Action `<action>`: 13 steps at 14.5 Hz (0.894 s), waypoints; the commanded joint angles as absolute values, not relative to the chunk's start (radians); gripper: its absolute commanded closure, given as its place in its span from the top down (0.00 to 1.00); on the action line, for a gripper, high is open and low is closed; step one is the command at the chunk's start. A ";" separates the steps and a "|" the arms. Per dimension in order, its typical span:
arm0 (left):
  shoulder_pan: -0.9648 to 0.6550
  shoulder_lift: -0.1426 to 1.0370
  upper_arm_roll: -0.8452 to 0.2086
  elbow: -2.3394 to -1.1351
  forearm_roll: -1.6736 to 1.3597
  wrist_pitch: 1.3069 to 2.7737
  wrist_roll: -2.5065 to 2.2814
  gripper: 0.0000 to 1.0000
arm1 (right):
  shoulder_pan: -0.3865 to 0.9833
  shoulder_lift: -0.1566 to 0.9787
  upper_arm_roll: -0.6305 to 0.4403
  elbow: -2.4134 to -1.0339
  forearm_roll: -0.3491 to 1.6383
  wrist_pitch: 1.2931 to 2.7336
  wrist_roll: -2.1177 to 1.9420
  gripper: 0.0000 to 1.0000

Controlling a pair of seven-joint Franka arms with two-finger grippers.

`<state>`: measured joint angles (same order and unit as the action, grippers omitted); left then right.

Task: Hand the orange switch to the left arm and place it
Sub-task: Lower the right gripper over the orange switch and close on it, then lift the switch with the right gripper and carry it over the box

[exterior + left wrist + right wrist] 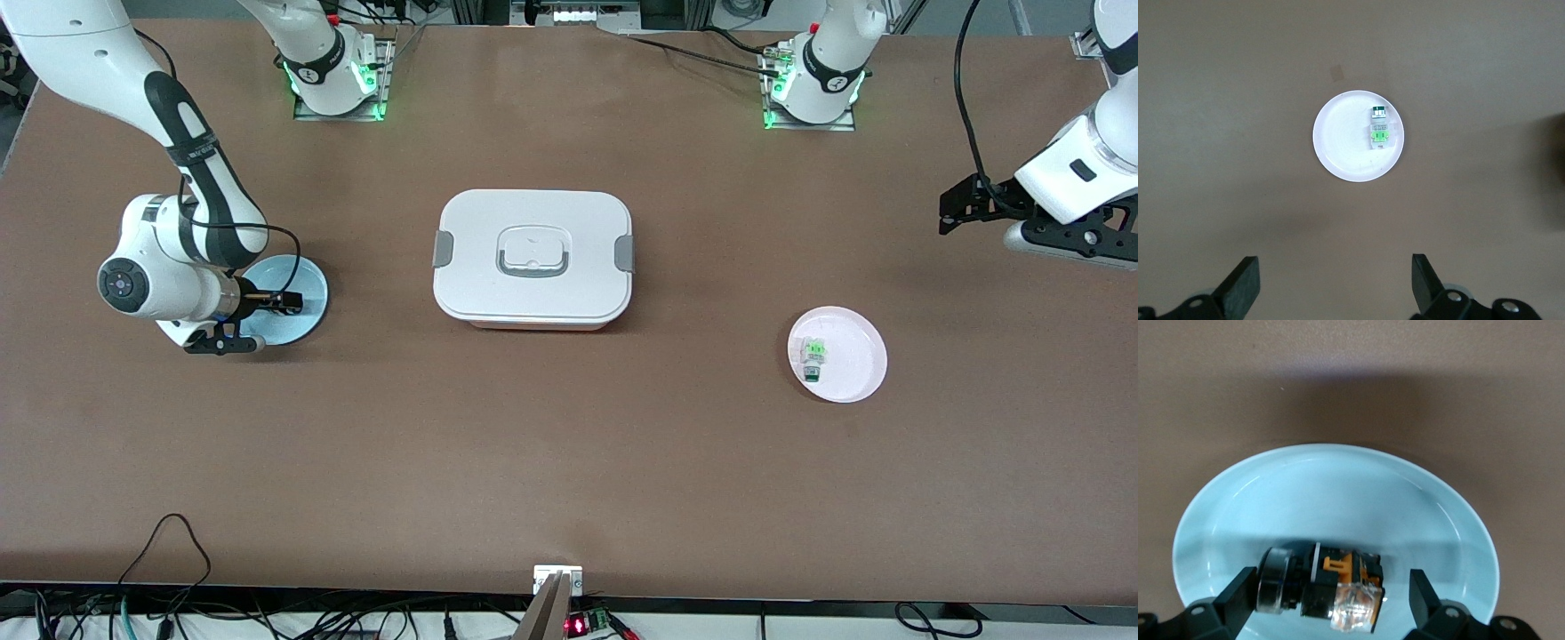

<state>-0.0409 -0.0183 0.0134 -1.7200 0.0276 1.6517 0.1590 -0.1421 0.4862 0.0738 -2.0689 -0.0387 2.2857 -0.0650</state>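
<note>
Table (569, 462): we record a brown tabletop, with both arm bases standing along the edge farthest from the front camera.

Box (532, 258): we list one white rounded container with grey side clasps and a recessed lid handle, standing mid-table between the two plates.

Blue plate (307, 311): we note a pale blue plate toward the right arm's end of the table, partly covered by the right arm's wrist.

Orange switch (1321, 583): we find it lying on its side in the blue plate, its round black cap at one end, orange body in the middle and a clear block at the other.

Right gripper (1328, 590): we see it lowered into the blue plate, fingers (1238, 590) spread wide on either side of the orange switch and not pressed on it.

Pink plate (858, 351): we note a pale pink plate toward the left arm's end of the table, well apart from the box.

Green-and-white switch (812, 357): we find it lying in the pink plate, near the rim.

Left gripper (1335, 287): we see it held high above the table at the left arm's end, fingers (1241, 287) spread wide with nothing between them; its wrist view looks down on the pink plate. This arm waits.
</note>
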 commanded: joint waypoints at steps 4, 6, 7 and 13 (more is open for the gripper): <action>-0.048 -0.017 0.018 -1.709 0.032 1.638 0.149 1.00 | -0.152 0.489 0.084 -2.079 -0.031 2.298 -0.060 0.99; -0.048 -0.017 0.018 -1.709 0.032 1.638 0.149 1.00 | -0.152 0.486 0.086 -2.079 -0.026 2.293 -0.060 0.97; -0.048 -0.017 0.018 -1.709 0.032 1.638 0.150 1.00 | -0.152 0.486 0.086 -2.079 -0.026 2.290 -0.060 0.94; -0.048 -0.017 0.018 -1.707 0.032 1.638 0.149 1.00 | -0.143 0.473 0.089 -2.066 -0.026 2.231 -0.060 0.42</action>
